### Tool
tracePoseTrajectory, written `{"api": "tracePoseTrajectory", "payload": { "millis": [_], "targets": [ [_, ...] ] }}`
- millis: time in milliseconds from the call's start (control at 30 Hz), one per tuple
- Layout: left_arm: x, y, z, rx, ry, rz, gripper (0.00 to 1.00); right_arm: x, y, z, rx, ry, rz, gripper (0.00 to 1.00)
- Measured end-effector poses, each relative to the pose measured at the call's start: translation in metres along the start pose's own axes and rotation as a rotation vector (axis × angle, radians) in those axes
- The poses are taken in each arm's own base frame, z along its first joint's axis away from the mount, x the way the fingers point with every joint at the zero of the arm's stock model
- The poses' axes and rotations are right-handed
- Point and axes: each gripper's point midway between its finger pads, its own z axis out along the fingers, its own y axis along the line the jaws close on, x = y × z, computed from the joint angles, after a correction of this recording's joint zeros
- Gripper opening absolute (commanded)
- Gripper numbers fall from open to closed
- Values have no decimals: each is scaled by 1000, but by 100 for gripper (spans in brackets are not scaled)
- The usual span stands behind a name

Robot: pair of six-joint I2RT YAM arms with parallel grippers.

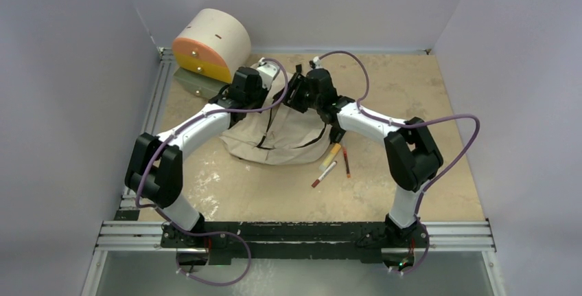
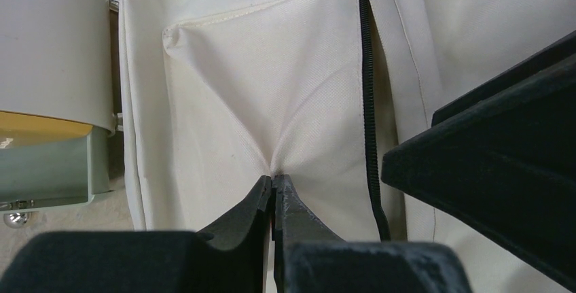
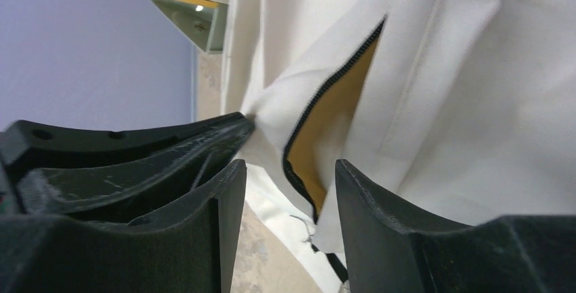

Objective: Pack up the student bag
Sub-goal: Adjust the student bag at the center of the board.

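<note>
Student bag [image 1: 281, 139]: lies flat on the table [image 1: 412, 104], mid-table between the two arms. Cream fabric, black straps trailing across its near face.

Drawer unit [image 1: 209, 45]: round, cream with an orange front, just beside the bag's far-left corner. In the left wrist view it sits at the bag's left edge, close to the seam; I cannot tell whether they touch.

Left gripper [image 2: 274, 183]: fingers clenched on a fold of the bag's cream cloth. Creases radiate from the pinch point. The pinch sits just left of the black zipper [image 2: 369, 123], which runs down the bag's panel.

Right gripper [image 3: 289, 167]: fingers apart, nothing clamped. They stand one on either side of the bag's unzipped slit. The slit gapes and shows a tan-yellow inside [image 3: 333, 116] edged by black zipper teeth. I cannot tell whether either finger touches the cloth. The left gripper's closed tip is seen in this view too, holding the cloth just left of the slit.

Both grippers work at the bag's far end, close together, the right one just right of the left.

Pens [image 1: 324, 174]: three thin ones on the table just off the bag's near-right corner, apart from the cloth. One is white with a red tip, one yellowish, one dark.
</note>
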Motion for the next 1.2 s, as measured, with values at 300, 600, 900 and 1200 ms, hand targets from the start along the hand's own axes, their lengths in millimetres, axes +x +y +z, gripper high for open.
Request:
{"api": "tracePoseTrajectory", "payload": {
  "millis": [300, 600, 900, 1200],
  "targets": [
    [0, 1, 0, 0, 0, -2, 0, 5, 3, 25, -34, 26, 73, 51],
    [1, 0, 0, 9, -1, -5, 0, 14, -8, 43, -24, 61, 128, 22],
    [-4, -4, -13, 35, -29, -34, 24, -3, 6, 41, -96, 43, 139, 0],
    [-35, -20, -56, 144, -144, -137, 47, -5, 8, 37, -128, 69, 140, 0]
  ]
}}
